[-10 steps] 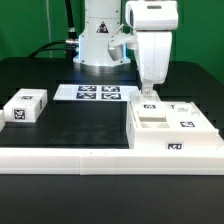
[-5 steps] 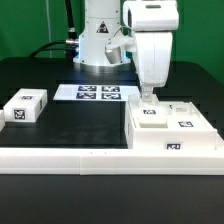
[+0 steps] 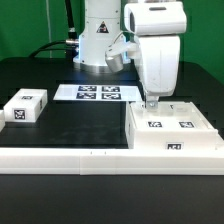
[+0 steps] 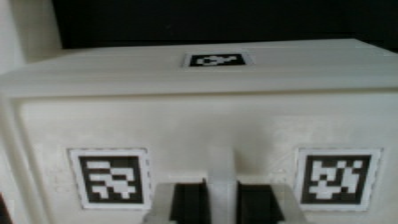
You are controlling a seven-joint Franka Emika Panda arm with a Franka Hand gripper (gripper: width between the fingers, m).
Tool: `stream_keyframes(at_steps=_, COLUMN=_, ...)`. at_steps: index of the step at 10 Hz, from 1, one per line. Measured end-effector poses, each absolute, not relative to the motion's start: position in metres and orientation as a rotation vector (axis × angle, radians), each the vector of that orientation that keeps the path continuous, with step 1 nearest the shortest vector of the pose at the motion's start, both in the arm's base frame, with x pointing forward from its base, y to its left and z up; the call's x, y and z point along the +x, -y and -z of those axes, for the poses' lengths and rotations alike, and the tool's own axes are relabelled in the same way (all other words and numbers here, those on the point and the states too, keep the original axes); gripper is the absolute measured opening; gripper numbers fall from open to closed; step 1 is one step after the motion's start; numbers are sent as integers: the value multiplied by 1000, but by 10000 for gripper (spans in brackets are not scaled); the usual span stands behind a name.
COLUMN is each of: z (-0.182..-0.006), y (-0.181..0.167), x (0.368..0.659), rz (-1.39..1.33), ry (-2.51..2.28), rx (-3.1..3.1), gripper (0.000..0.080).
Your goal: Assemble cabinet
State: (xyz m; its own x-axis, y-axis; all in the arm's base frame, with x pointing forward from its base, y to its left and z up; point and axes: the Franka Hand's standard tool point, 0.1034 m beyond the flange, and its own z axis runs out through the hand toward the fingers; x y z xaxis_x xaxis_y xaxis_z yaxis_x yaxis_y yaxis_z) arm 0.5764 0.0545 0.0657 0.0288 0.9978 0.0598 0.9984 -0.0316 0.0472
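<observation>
The cabinet [image 3: 172, 128] is a large white box with black-and-white tags, standing at the exterior view's right. My gripper [image 3: 152, 103] reaches straight down onto the far left of its top. In the wrist view the cabinet [image 4: 196, 110] fills the picture, with two tags on its near face. My gripper [image 4: 221, 205] shows two black fingers [image 4: 185, 203] close together with a thin white strip of the cabinet's panel between them. A smaller white tagged block [image 3: 25, 106] lies apart at the exterior view's left.
The marker board [image 3: 98, 93] lies flat behind the black mat. A long low white rail [image 3: 80, 158] runs along the front, touching the cabinet's front. The robot base [image 3: 98, 40] stands at the back.
The gripper moved toward the front with the panel. The open recess in the cabinet's top has closed, and the left top tag now sits level with the right one.
</observation>
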Motion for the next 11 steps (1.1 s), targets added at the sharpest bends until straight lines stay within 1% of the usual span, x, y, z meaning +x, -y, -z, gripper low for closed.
stream_keyframes(at_steps=1, z=-66, y=-54, x=576, rz=118, ry=2180, rx=-2248, gripper=80)
stream_keyframes(at_steps=3, z=-65, y=-54, x=576, rz=118, ry=2180, rx=-2248, gripper=478)
stream_keyframes(at_steps=5, z=-65, y=-54, x=576, rz=118, ry=2180, rx=-2248, gripper=759)
stream_keyframes(at_steps=6, z=-65, y=-54, x=576, rz=118, ry=2180, rx=-2248, gripper=787)
stream_keyframes(at_steps=8, z=-66, y=-54, x=576, rz=120, ry=2174, rx=-2255, gripper=796)
stream_keyframes(at_steps=9, z=-73, y=-56, x=567, rz=144, ry=2133, rx=-2313, gripper=797)
stream_keyframes(at_steps=10, z=-82, y=-59, x=550, rz=131, ry=2039, rx=-2401, gripper=797)
stream_keyframes(at_steps=11, z=-89, y=-64, x=542, rz=129, ry=1937, rx=-2488, gripper=797)
